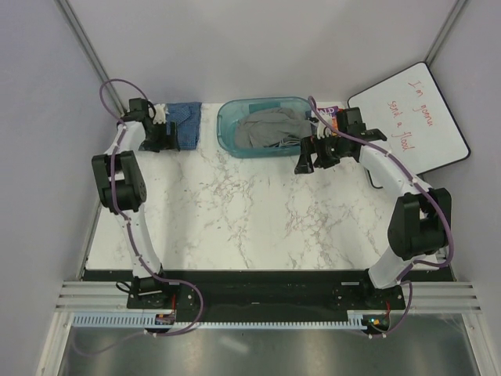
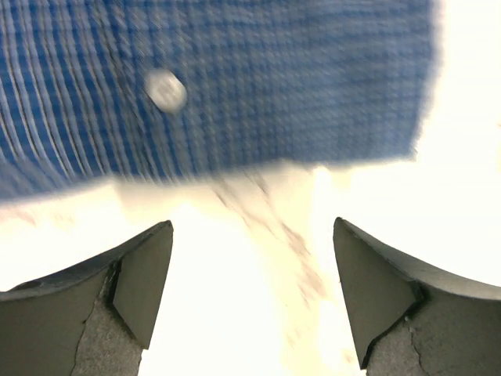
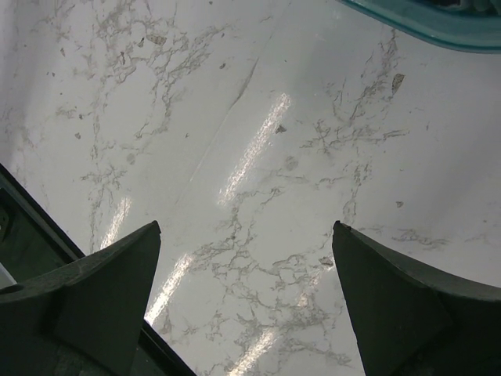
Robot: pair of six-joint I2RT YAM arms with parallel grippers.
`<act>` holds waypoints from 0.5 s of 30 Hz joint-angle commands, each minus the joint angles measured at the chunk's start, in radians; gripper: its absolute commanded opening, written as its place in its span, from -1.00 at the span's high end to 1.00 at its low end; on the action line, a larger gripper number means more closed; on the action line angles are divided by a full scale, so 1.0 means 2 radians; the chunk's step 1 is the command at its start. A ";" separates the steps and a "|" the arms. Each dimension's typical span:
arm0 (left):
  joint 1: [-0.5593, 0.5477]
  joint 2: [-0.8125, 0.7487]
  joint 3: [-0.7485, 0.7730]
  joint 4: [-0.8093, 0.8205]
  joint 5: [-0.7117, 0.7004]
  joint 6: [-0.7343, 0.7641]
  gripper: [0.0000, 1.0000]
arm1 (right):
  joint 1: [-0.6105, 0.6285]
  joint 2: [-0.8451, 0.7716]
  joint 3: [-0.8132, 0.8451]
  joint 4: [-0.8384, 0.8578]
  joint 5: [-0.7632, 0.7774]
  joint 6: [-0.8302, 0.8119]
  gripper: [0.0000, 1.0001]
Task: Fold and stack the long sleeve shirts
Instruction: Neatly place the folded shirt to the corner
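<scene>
A folded blue checked long sleeve shirt [image 1: 185, 122] lies at the far left of the marble table, next to the left gripper [image 1: 159, 130]. In the left wrist view the shirt [image 2: 235, 86] fills the upper part, a white button [image 2: 165, 91] showing on it. The left gripper [image 2: 252, 235] stands open just short of the shirt's edge, bare marble between its fingers. The right gripper [image 1: 308, 155] hovers by the bin's right end. Seen from its wrist, the right gripper [image 3: 246, 235] is open over bare marble, holding nothing.
A teal plastic bin [image 1: 228, 125] at the back centre holds grey clothing [image 1: 270, 129]; its rim [image 3: 423, 27] shows in the right wrist view. A whiteboard [image 1: 411, 117] with red writing leans at the back right. The table's dark near edge [image 3: 23, 235] shows lower left.
</scene>
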 commanded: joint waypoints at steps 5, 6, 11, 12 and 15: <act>-0.019 -0.256 -0.037 -0.101 0.105 0.013 -0.99 | -0.027 -0.049 0.043 0.003 0.010 0.004 -0.96; -0.022 -0.270 -0.038 -0.110 0.100 0.017 -0.99 | -0.034 -0.054 0.042 0.002 0.013 0.004 -0.96; -0.051 -0.367 -0.103 -0.133 0.060 0.039 -0.99 | -0.045 -0.087 0.019 -0.023 0.026 -0.006 -0.96; -0.059 -0.380 -0.136 -0.133 0.049 0.045 -0.99 | -0.046 -0.100 0.011 -0.027 0.026 -0.010 -0.96; -0.094 -0.426 -0.201 -0.131 0.029 0.042 -0.99 | -0.046 -0.132 -0.027 -0.036 0.033 -0.020 -0.96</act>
